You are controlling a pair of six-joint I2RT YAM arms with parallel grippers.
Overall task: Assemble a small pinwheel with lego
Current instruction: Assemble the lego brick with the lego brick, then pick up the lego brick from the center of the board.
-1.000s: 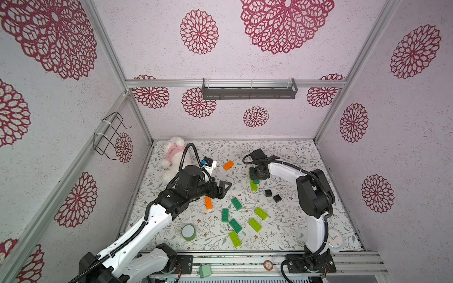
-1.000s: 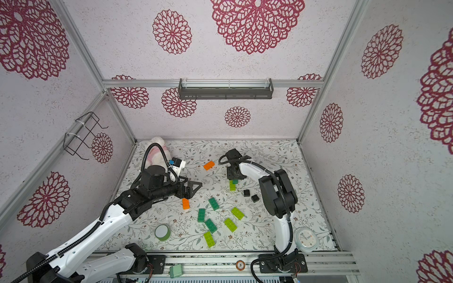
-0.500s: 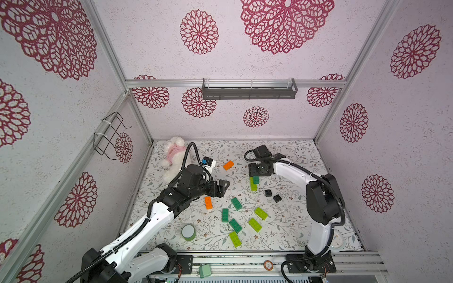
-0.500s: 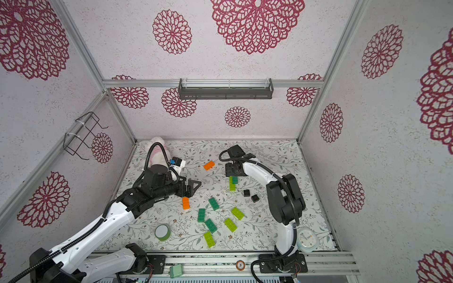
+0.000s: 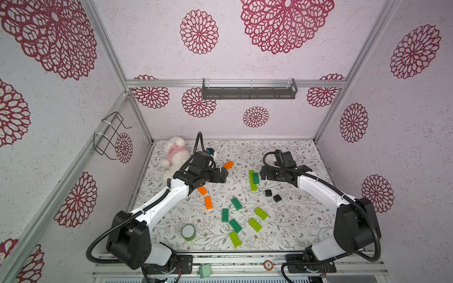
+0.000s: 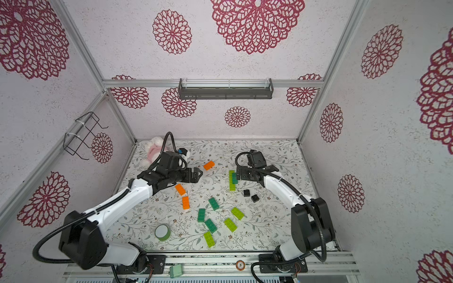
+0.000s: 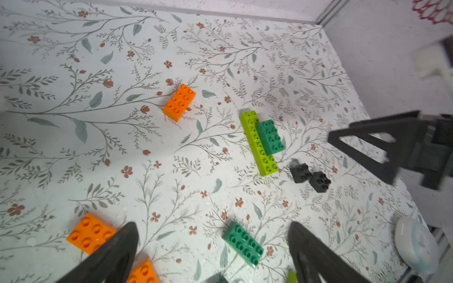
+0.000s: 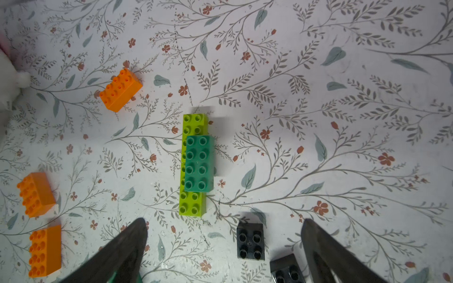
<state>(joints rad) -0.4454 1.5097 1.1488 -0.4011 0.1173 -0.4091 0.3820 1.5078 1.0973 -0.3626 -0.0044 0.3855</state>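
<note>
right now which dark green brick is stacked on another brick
The dark green brick farthest back, sitting on top of the lime green bricks. The other three dark green ones lie singly on the mat, nearer the front.

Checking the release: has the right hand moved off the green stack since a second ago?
Yes. The right hand has drawn back off the stack toward the right wall, jaws open.

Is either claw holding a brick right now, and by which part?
Nothing is held. The left claw and the right claw both stand open and empty; the stacked dark green brick lies apart from both.
</note>
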